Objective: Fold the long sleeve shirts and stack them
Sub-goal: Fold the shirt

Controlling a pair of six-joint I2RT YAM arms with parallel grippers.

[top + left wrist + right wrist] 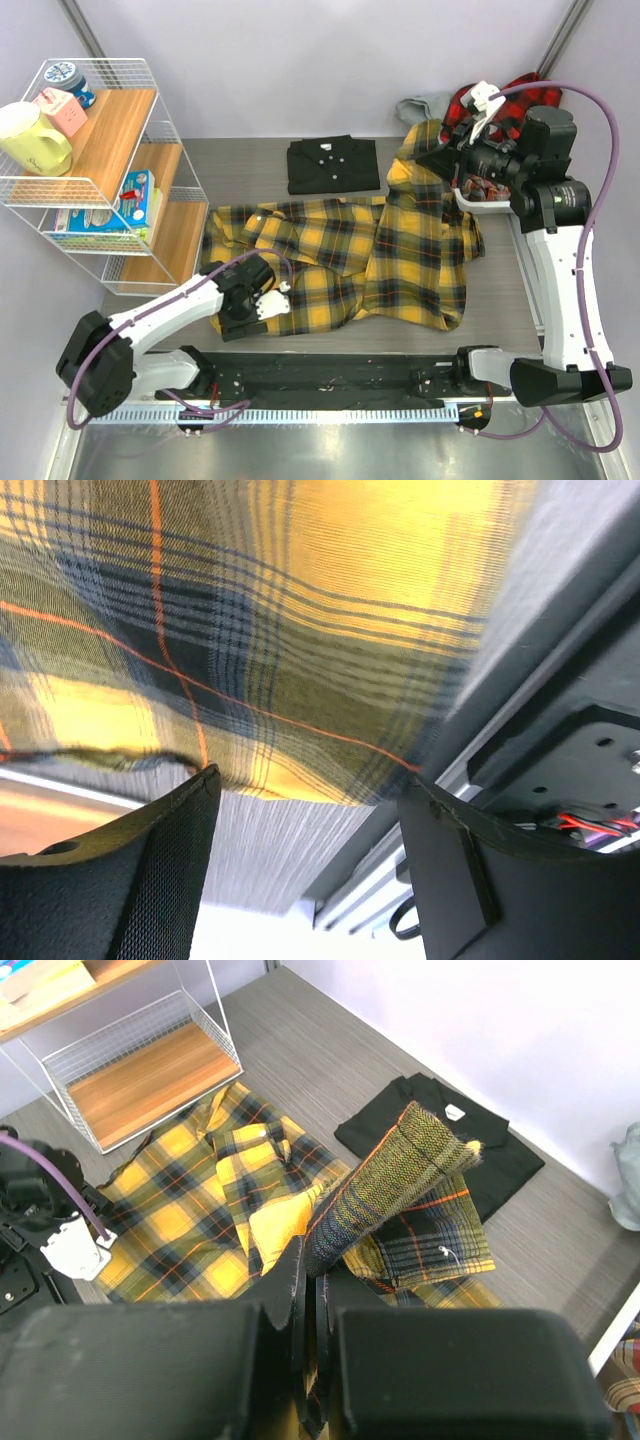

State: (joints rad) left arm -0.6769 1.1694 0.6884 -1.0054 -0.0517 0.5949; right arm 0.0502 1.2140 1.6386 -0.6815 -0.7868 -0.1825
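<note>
The yellow-and-black plaid shirt lies spread over the table's middle. My right gripper is shut on a bunched part of it and holds that part lifted at the back right, so the cloth hangs down to the table. The right wrist view shows the jaws pinched on the plaid fold. My left gripper is low at the shirt's near-left edge, open. Its fingers straddle bare table with the plaid hem just beyond the tips. The black shirt lies folded at the back centre. Red-and-black plaid shirts are piled at the back right.
A wire shelf with wooden boards, mugs and boxes stands at the left. A grey cloth lies beside the red pile. A white tray rim shows under the right arm. The arms' black base rail runs along the near edge.
</note>
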